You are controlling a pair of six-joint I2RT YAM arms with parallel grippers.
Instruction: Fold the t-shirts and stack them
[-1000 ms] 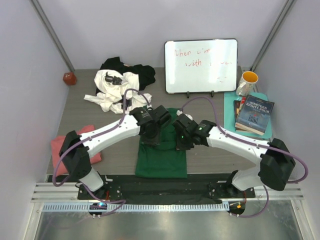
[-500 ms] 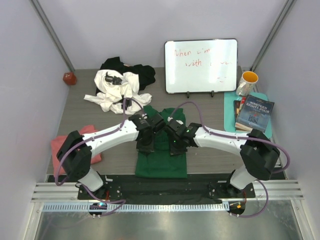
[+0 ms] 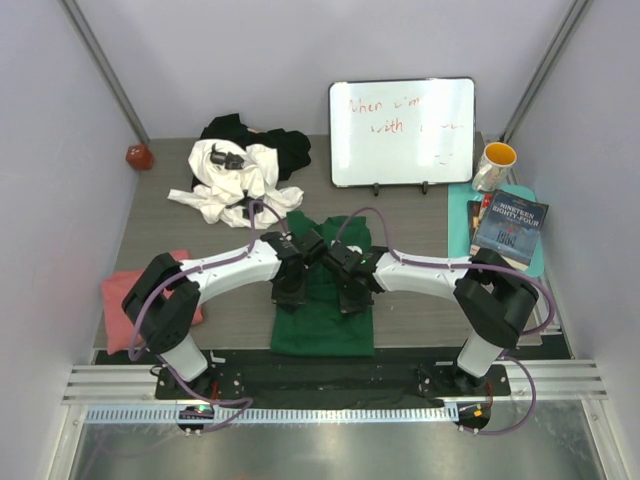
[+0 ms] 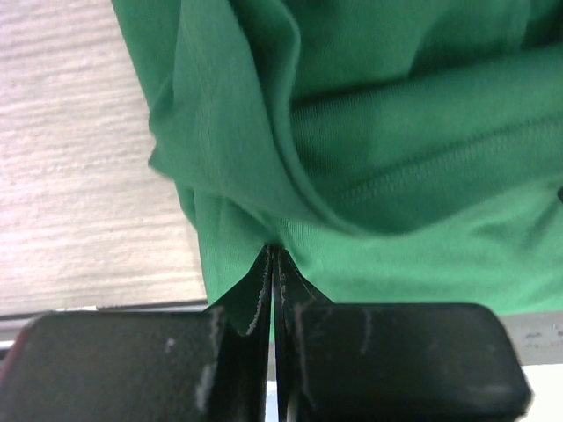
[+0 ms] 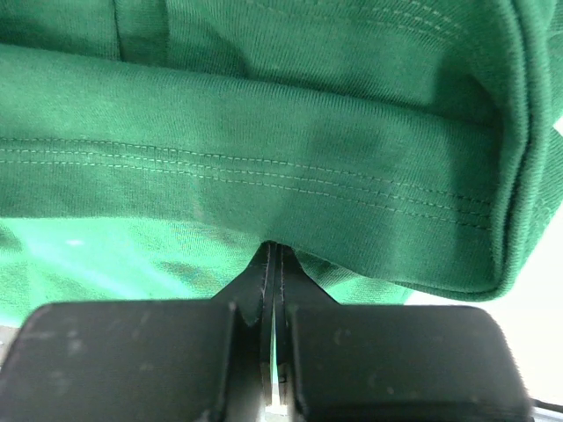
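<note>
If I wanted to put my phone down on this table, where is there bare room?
Bare tabletop lies between the whiteboard, green t-shirt and teal mat; another patch sits between the red ball and pink t-shirt. The middle is crowded: the left claw and right claw pinch the green t-shirt.

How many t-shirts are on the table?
4. The green t-shirt lies front centre, the pink t-shirt at the left edge, the white t-shirt and black t-shirt heaped back left; that heap may hide more.
</note>
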